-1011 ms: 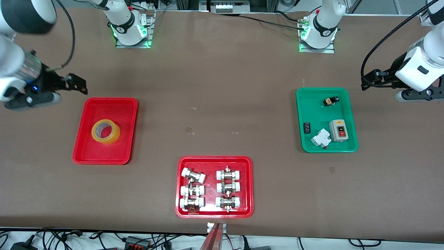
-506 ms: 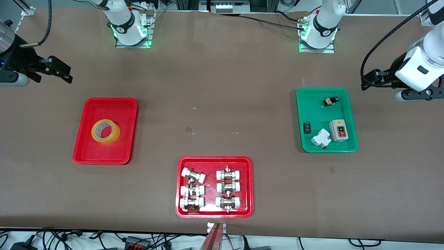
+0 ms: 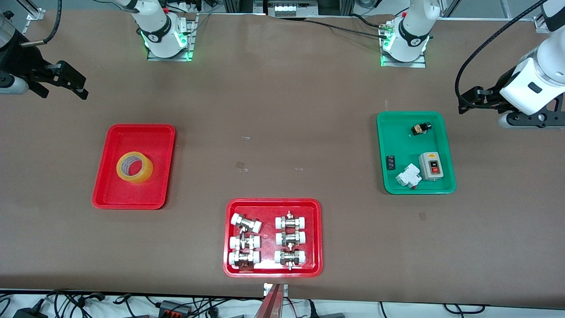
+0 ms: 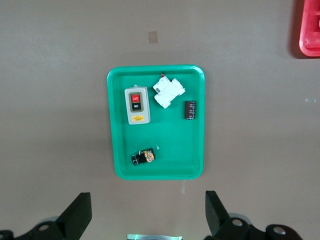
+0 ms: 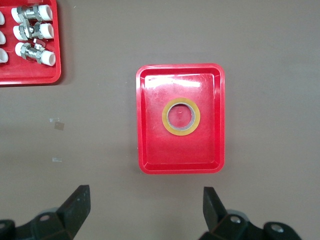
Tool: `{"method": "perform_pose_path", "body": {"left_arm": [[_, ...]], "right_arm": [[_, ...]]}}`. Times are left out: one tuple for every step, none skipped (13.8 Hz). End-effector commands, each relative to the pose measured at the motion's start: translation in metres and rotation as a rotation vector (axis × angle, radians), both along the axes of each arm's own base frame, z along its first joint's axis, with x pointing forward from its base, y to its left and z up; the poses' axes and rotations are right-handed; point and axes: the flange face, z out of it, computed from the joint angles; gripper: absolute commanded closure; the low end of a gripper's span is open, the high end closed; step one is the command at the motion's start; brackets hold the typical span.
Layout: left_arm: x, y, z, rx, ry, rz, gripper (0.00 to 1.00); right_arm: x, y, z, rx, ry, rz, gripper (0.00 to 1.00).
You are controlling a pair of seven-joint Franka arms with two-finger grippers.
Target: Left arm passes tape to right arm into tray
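Observation:
The yellow tape roll [image 3: 134,168] lies flat in the plain red tray [image 3: 102,176] toward the right arm's end of the table. It also shows in the right wrist view [image 5: 180,116], in the middle of the tray [image 5: 180,68]. My right gripper [image 3: 64,94] is up in the air over bare table beside the tray, open and empty [image 5: 144,195]. My left gripper [image 3: 468,104] hangs over bare table beside the green tray, open and empty [image 4: 146,200].
A green tray [image 3: 384,154] holds a switch box, a white breaker and small parts; it shows in the left wrist view [image 4: 112,125]. A red tray [image 3: 273,202] of white-capped metal fittings lies near the front edge.
My right gripper has pulled up and away from the red tray toward the table's end. The tape stays in the tray. My left arm has shifted only slightly.

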Motion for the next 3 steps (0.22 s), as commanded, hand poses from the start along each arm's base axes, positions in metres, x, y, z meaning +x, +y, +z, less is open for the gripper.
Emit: {"method": "perform_pose_path", "body": {"left_arm": [[-0.0069, -0.0028, 0.0029, -0.018, -0.002, -0.023, 0.00], [-0.0069, -0.0028, 0.0022, -0.018, 0.000, -0.023, 0.00], [-0.0069, -0.0028, 0.0022, -0.019, 0.000, -0.024, 0.00]], "right_arm": [[0.0038, 0.0028, 0.0054, -0.004, -0.015, 0.014, 0.00], [0.0044, 0.0028, 0.0055, -0.003, -0.016, 0.012, 0.00], [0.0042, 0.0043, 0.0061, -0.005, -0.016, 0.015, 0.00]]}}
